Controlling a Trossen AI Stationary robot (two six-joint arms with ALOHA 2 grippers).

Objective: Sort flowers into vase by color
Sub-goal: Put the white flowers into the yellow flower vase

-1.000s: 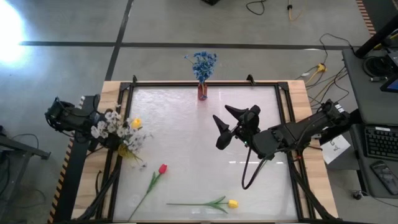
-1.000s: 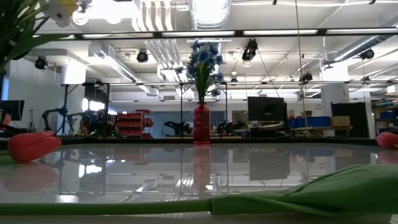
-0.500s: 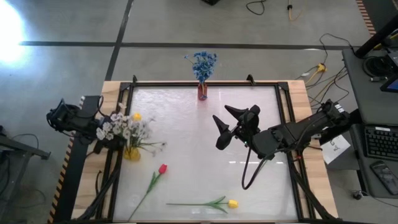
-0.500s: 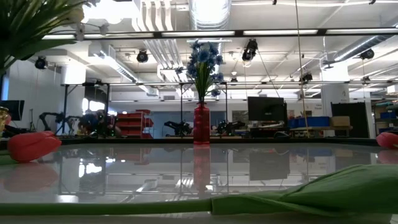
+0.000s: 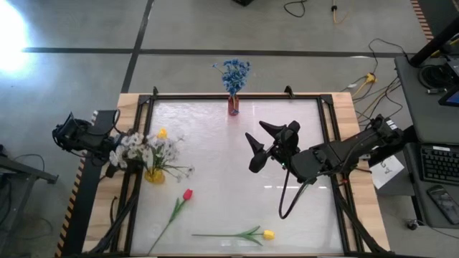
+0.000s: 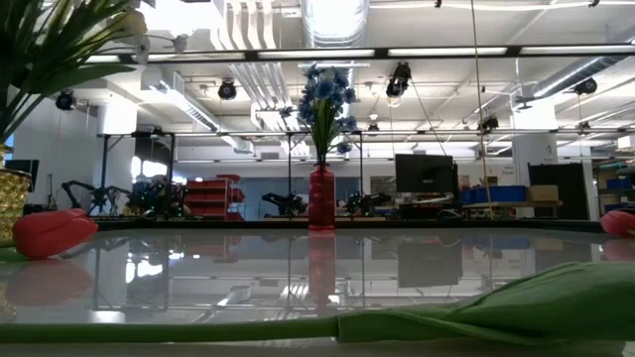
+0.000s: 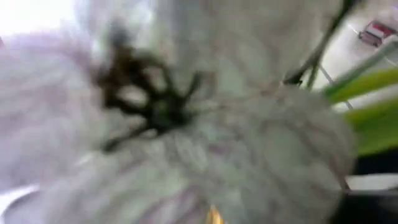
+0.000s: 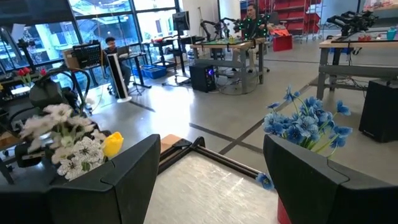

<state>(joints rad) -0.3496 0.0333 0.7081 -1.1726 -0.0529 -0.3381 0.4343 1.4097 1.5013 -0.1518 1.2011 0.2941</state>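
Observation:
A bushy white spray (image 5: 147,150) and a yellow tulip (image 5: 162,133) stand in a yellow vase (image 5: 153,174) at the table's left; they also show in the right wrist view (image 8: 65,140). My left arm (image 5: 79,136) reaches to this bunch, and white blooms (image 7: 186,124) hide its gripper. Blue blossoms (image 5: 234,72) stand in a red vase (image 6: 320,196) at the far edge. A red tulip (image 5: 187,194) and a yellow tulip (image 5: 268,233) lie flat on the table. My right gripper (image 5: 259,147) is open and empty, above the table's middle.
The table has a raised dark frame (image 5: 326,143) around its glossy top. Free table lies between the two vases and the lying tulips. A desk with a keyboard (image 5: 437,161) stands off the right side. In the low view the yellow tulip's leaf (image 6: 496,307) lies close.
The white spray with its yellow tulip has swung toward the table's right and stands more upright over the yellow vase. The vase has shifted a little to the right and has come into the low view at its left edge.

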